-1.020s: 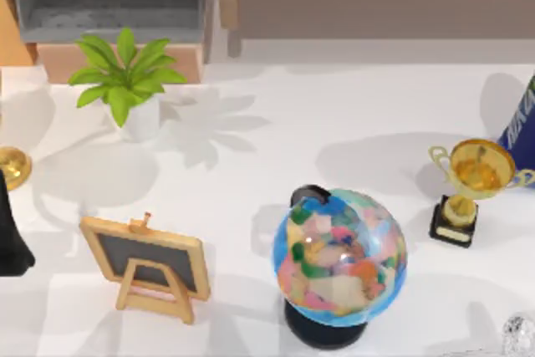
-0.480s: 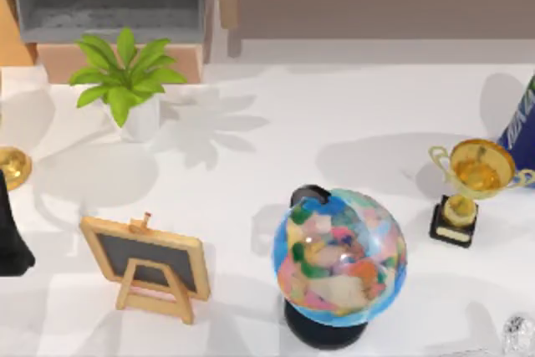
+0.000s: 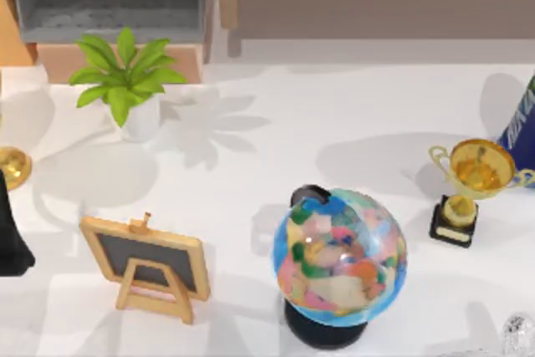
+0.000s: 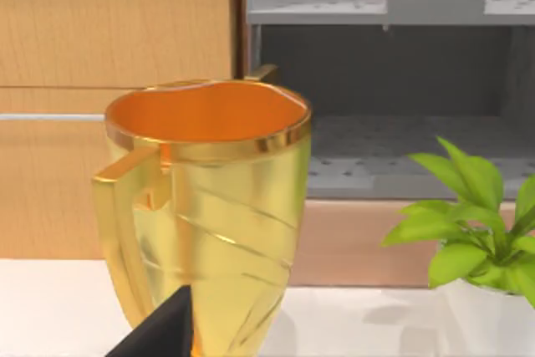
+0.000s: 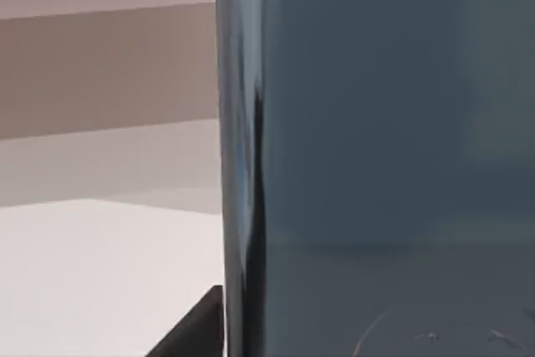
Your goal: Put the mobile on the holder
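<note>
— Where is the mobile (image 5: 376,123)?

— In the right wrist view it takes up the right-hand part of the frame, from top to bottom: a flat, dark grey slab with a bluish tint.

— How does it stand?

— Upright. Its long edge runs straight down just left of centre, with a glossy streak along it.

— And the face?

— Smooth and blank. The lower part is a shade lighter, with a faint curved line at the lower right.

— What does it rest on?

— Cannot tell; its lower end is cut off. Pale counter (image 5: 92,273) shows at the lower left.
</note>
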You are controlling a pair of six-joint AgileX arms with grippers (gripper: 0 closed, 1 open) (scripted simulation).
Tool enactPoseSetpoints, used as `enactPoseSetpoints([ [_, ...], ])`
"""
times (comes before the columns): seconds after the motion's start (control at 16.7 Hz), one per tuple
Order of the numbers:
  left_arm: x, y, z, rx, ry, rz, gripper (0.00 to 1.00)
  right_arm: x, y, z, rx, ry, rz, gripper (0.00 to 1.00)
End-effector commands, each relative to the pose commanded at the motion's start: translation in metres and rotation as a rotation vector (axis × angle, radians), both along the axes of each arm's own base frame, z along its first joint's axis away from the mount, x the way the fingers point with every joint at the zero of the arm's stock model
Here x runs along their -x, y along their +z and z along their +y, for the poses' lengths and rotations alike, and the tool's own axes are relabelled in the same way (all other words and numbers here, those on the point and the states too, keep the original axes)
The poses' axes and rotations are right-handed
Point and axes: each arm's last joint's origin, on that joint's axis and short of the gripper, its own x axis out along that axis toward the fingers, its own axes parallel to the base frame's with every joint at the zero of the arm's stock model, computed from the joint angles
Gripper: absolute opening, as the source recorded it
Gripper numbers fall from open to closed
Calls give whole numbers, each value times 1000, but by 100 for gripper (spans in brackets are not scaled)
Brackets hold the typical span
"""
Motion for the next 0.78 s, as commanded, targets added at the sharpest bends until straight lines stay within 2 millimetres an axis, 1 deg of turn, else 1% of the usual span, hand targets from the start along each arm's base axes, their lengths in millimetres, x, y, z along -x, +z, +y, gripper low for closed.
enactPoseSetpoints([
  [0.42,0,0,0,0,0,0,100,0,0,0,0,0,0,98],
  [0.48,0,0,0,0,0,0,100,0,0,0,0,0,0,100],
  [0.78,0,0,0,0,0,0,100,0,0,0,0,0,0,100],
])
